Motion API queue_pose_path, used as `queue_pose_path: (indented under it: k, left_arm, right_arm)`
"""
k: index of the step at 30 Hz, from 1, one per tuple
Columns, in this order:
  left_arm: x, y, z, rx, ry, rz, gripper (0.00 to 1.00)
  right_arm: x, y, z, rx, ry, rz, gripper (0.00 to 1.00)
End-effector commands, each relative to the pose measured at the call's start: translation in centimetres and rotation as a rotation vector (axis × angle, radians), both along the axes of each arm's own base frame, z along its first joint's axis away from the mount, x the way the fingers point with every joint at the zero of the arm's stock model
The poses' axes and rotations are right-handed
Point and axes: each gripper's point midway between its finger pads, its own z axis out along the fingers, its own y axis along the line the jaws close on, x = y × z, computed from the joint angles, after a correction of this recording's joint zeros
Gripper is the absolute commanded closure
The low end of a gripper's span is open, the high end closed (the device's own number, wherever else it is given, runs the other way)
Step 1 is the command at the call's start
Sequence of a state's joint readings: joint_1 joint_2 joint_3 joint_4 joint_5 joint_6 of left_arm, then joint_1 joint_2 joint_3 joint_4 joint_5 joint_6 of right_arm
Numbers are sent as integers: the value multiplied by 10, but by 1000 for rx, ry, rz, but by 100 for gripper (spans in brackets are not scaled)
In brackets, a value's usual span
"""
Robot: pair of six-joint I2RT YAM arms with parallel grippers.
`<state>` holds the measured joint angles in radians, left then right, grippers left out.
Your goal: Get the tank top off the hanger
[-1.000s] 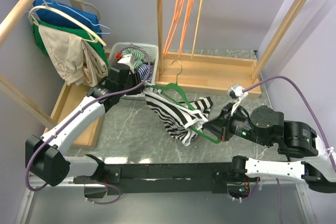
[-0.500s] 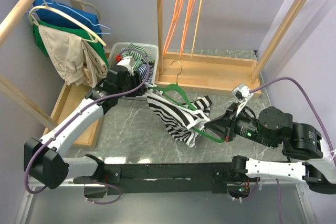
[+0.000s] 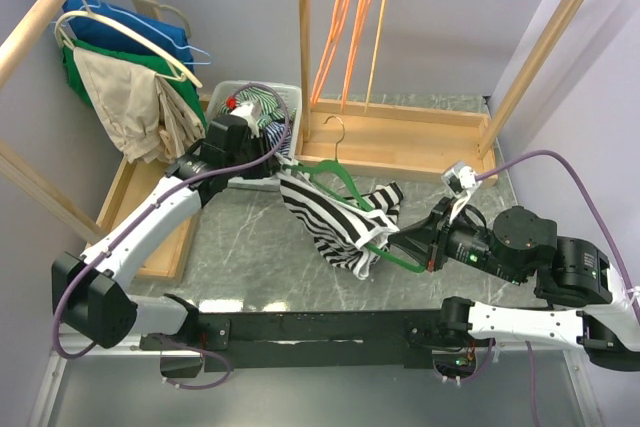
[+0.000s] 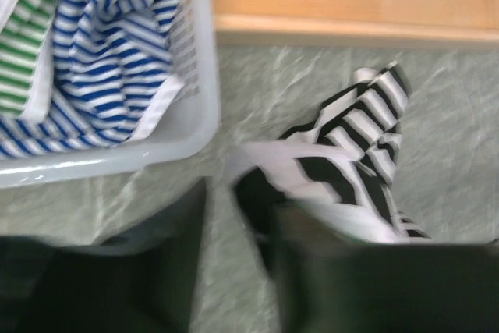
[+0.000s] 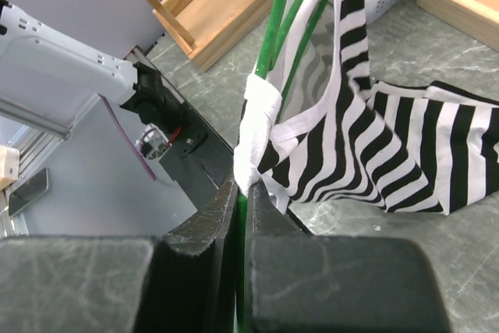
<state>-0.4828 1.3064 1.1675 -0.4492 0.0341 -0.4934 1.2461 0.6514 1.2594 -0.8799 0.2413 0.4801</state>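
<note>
Your right gripper point(image 3: 402, 245) clamps the hanger point(image 3: 330, 175), with the tank top point(image 3: 335, 222) draped on it mid-table. Your left gripper point(image 3: 281, 161) meets the strap point(image 4: 265, 154), but blur hides its grip. Pull the strap toward the left edge and hold the hanger steady.

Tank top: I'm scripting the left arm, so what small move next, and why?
Probably draw the left claw, at the edge of the tank top, away from the right claw clamping the green hanger; a white strap loops the hanger.

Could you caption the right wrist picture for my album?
Right gripper pinches a green hanger with a striped tank top hanging from it.
</note>
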Motion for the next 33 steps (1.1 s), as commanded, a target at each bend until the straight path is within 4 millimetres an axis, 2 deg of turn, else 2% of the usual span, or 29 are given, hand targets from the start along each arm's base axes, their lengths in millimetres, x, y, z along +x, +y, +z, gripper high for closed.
queue_pose_path:
  k: [1, 2, 3, 12, 15, 17, 20, 23, 25, 28, 29, 31, 32, 33]
  left_arm:
    - [-12, 9, -19, 23, 110, 27, 47]
    - [-16, 9, -24, 25, 123, 21, 40]
    - [-18, 10, -25, 25, 125, 22, 28]
    - [-35, 34, -9, 18, 47, 98, 2]
    - [-41, 33, 7, -19, -9, 72, 1]
    - [-44, 28, 8, -32, 0, 48, 1]
    - [-50, 22, -4, -39, 51, 8, 1]
    - [-51, 33, -29, 18, 108, 72, 1]
    - [-48, 44, -37, 63, 114, 125, 1]
    - [-37, 57, -29, 107, 72, 187, 4]
    - [-31, 58, -17, 101, 41, 196, 4]
    - [-23, 64, -6, 114, 9, 213, 4]
    - [-16, 68, 7, 109, -20, 231, 4]
    - [-12, 70, 8, 116, -22, 229, 1]
  right_arm:
    - [-3, 8, 45, 171, -86, 44, 100]
    - [-3, 8, 46, 172, -90, 45, 100]
    - [-4, 8, 45, 169, -89, 46, 100]
    - [-1, 8, 38, 157, -74, 28, 100]
    - [0, 10, 35, 149, -70, 26, 100]
    - [0, 11, 35, 150, -70, 26, 100]
    - [0, 12, 37, 160, -76, 29, 100]
    - [-2, 11, 41, 182, -88, 41, 100]
    - [-6, 11, 45, 197, -92, 61, 100]
    - [-10, 10, 42, 170, -69, 80, 100]
    - [-11, 10, 39, 158, -59, 83, 100]
    - [-12, 11, 32, 129, -40, 84, 100]
    - [-12, 11, 30, 125, -35, 88, 100]
    - [-13, 12, 27, 119, -31, 91, 100]
